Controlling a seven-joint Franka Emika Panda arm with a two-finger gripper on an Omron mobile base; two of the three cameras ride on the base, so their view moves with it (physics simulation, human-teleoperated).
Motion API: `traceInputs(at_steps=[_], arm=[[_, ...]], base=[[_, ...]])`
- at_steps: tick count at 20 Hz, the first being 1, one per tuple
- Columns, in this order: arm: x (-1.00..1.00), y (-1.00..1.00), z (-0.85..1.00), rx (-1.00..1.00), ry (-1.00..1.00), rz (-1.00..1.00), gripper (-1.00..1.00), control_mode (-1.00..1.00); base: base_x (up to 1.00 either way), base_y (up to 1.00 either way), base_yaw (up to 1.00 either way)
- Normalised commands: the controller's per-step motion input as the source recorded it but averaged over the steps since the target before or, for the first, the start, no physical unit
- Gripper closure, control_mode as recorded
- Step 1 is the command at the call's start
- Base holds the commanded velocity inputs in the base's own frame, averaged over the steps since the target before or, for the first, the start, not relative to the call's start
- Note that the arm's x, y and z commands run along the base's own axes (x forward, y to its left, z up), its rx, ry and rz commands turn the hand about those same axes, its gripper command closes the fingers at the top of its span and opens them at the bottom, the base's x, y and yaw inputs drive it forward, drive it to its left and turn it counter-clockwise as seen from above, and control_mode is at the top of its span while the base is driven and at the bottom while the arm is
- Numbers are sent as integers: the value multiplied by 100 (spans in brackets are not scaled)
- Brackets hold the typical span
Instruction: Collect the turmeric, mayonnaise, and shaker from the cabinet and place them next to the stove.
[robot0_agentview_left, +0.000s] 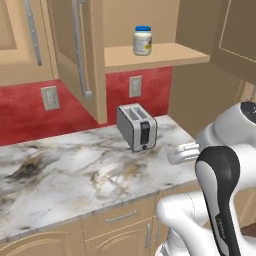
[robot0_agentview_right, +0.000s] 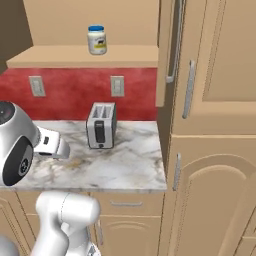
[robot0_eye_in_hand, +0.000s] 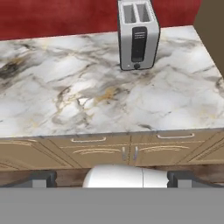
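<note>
My pincer stands spread as wide as it goes and grips nothing; in the hand view its two dark tips rise at the bottom edge, far apart, below the drawer fronts of the low cabinets. The mayonnaise stands upright on the shelf of the open cabinet, near the shelf's front edge, well above my pincer. The cabinet's door hangs swung out, its silver bar handle facing me. Below on the marble counter sits a silver toaster, close to the red back wall and its outlets.
</note>
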Motion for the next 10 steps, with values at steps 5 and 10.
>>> traceInputs(at_steps=[5, 10], arm=[[0, 0, 0, 0, 0, 0, -100, 100], [0, 0, 0, 0, 0, 0, -100, 100]], base=[[55, -7, 30], [49, -27, 21]])
